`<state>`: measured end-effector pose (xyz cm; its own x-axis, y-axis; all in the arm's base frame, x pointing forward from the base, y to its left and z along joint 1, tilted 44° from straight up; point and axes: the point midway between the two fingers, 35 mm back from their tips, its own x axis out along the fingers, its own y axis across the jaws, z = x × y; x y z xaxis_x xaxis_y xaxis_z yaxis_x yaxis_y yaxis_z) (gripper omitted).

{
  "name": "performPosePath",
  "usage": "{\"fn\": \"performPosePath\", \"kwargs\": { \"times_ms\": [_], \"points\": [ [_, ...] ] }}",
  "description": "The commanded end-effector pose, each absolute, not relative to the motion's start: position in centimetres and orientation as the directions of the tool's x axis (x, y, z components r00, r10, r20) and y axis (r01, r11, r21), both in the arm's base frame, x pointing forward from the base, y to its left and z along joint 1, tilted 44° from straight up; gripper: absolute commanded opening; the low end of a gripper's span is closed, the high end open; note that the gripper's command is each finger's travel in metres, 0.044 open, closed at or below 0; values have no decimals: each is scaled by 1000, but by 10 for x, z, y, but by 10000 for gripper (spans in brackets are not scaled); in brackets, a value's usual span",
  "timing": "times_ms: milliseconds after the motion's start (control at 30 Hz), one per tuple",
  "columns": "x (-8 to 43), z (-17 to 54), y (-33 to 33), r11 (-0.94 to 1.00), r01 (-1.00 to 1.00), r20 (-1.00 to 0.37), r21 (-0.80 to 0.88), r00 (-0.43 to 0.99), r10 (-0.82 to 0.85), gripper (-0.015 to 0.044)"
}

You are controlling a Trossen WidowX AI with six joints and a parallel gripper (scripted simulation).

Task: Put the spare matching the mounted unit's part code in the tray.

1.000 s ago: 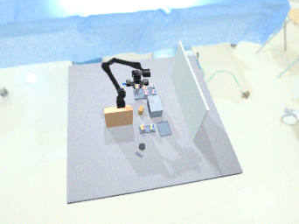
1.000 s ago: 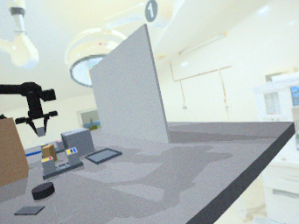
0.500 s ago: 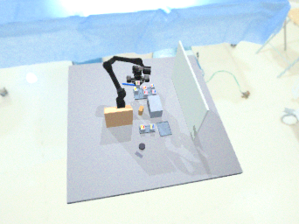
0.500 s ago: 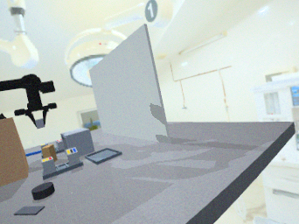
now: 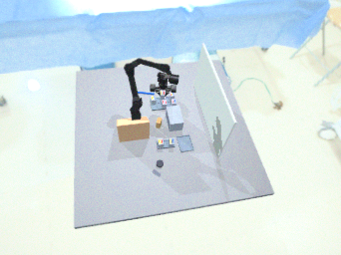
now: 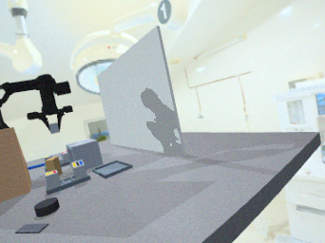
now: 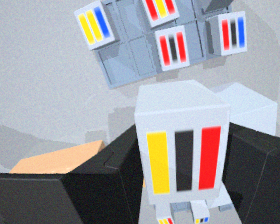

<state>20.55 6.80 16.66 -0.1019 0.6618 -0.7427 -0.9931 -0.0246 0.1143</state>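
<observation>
Carrying looks like the step in hand: the fingers [image 5: 163, 90] [image 6: 53, 123] are closed on a spare [image 5: 163, 94] [image 6: 54, 127] [image 7: 182, 120] with yellow, black and red bars, up above the desk [image 5: 100, 191] [image 6: 166, 201] beside the spares rack [image 5: 157, 107] [image 7: 122, 65]. Can't tell if that code matches; I can't pick out the mounted unit's back. If it does, next move is over to the tray [image 5: 184, 143] [image 6: 112, 168], then lower and let go.

Edges: the grey box [image 5: 174, 118] [image 6: 85, 155] sits between rack and tray, so I'd stay high past it. Tall panel [image 5: 211, 99] [image 6: 135, 94] stands off to one side, two-unit holder [image 5: 166, 146] [image 6: 68, 185] is just beside the tray. Most elbow room seems to be past the tray, towards the near desk edge.
</observation>
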Motion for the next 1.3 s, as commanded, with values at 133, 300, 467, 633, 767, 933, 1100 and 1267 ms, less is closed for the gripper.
{"fn": "performPosePath", "kwargs": {
  "times_ms": [133,300,467,633,767,933,1100,1267],
  "points": [
    [237,155,51,-9,-994,-752,113,-91,653,0],
    [256,147,39,-9,-994,-754,109,-88,651,0],
    [273,137,26,-16,-995,-755,102,-88,650,0],
    [289,125,12,-24,-995,-755,96,-88,650,0],
    [301,115,1,-30,-995,-755,91,-88,650,0],
    [315,100,-14,-38,-996,-754,84,-88,650,0],
    [328,84,-29,-46,-996,-753,77,-89,652,0],
    [338,66,-45,-54,-996,-752,71,-89,653,0]
  ]
}}
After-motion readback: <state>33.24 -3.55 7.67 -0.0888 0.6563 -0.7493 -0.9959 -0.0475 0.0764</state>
